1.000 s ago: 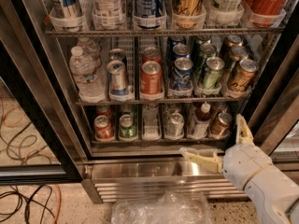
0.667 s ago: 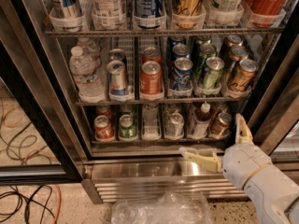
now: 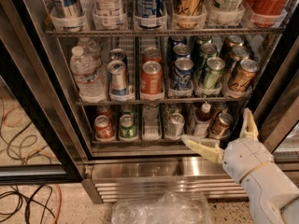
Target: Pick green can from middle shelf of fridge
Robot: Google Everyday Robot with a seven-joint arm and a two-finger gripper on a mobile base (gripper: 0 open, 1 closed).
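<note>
Dark framing is running down the left edge of the fridge. Black and orange cables are lying on the speckled floor beside it.

Thin grey wire of the middle shelf is spanning the cabinet's width and carrying clear plastic lane trays. The lanes are sitting tight against one another, left to right:
- clear ribbed water bottles
- a silver-and-blue can
- an orange-red can
- blue cans
- the green can
- bronze-brown cans

The green can is standing upright at the front of the fifth lane, with blue just beside it on the left and bronze on the right. A second green can is standing directly behind it. Its silver top and pull tab are showing, and its dark green wall is carrying pale markings.

Headroom above it is being closed off by the upper rack, which is holding taller cans. Open air is lying between the can's front face and the arm below.

The gripper is sitting low on the right, in front of the right end of the bottom shelf. It is below the middle shelf and apart from the green can. Its cream fingers are splayed wide, one pointing left and the other up, and they are grasping nothing. A white rounded wrist is trailing off toward the lower right corner.

Crinkled clear plastic is lying on the floor under the slatted steel grille.
</note>
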